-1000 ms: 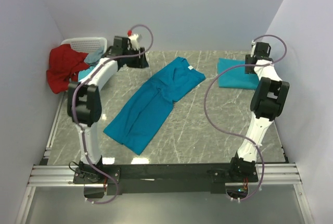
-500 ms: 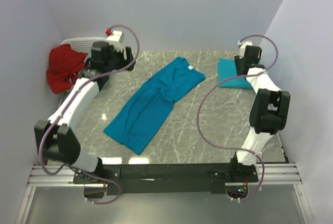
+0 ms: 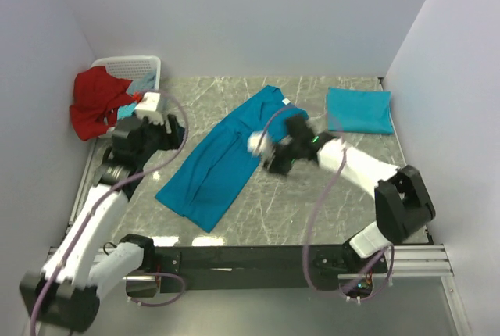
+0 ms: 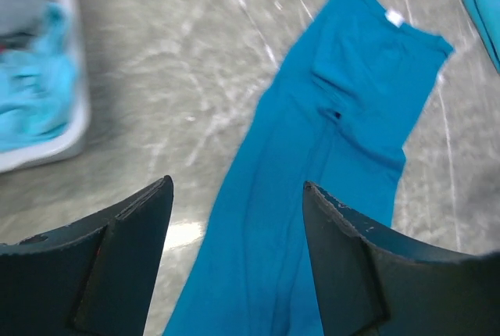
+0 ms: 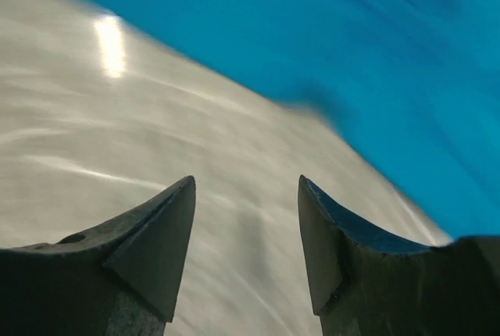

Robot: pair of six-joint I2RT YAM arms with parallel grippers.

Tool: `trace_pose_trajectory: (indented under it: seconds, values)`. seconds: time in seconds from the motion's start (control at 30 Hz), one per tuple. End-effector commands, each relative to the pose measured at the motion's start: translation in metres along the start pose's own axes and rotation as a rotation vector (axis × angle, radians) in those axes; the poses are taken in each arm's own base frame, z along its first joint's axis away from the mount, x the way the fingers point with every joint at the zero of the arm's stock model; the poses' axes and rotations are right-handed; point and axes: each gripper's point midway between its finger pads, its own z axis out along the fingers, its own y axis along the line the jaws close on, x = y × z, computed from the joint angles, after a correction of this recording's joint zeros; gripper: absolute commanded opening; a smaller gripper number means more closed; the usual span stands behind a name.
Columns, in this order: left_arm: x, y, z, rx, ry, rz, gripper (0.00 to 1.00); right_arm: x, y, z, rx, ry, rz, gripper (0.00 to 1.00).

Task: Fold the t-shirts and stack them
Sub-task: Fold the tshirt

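Note:
A teal-blue t-shirt (image 3: 226,156), folded lengthwise into a long strip, lies diagonally across the middle of the table; it also shows in the left wrist view (image 4: 336,125) and the right wrist view (image 5: 328,31). A second t-shirt (image 3: 359,109), folded into a flat rectangle, lies at the back right. My left gripper (image 3: 176,134) is open and empty, held above the table just left of the strip, which shows between its fingers (image 4: 238,186). My right gripper (image 3: 272,162) is open and empty, low over bare table (image 5: 246,182) at the strip's right edge.
A white basket (image 3: 129,66) stands at the back left with a red cloth (image 3: 98,105) draped over it and light-blue cloth inside (image 4: 31,94). Walls close in on the left, back and right. The marble tabletop (image 3: 328,187) is bare at the front right.
The right arm has swung in from the back corner towards the middle. The left gripper has moved up and towards the front, the right away from the folded shirt. The shirts have not moved.

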Motion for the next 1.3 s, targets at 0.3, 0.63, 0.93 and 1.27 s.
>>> trace_pose_trajectory:
  seconds: [0.3,0.63,0.93,1.27]
  values:
    - [-0.024,0.036,-0.068,-0.207,-0.316,-0.016,0.74,-0.068,0.129,0.109,-0.028,0.064,-0.563,0.57]
    - [-0.025,0.030,-0.068,-0.173,-0.316,-0.009,0.74,-0.046,0.129,0.145,0.020,0.161,-0.585,0.40]
    - [-0.025,0.024,-0.069,-0.141,-0.321,0.010,0.74,-0.027,0.165,0.123,-0.170,0.146,-0.612,0.00]
    - [-0.012,-0.046,-0.029,0.261,-0.197,-0.013,0.81,0.028,0.230,0.012,-0.406,0.127,-0.593,0.00]
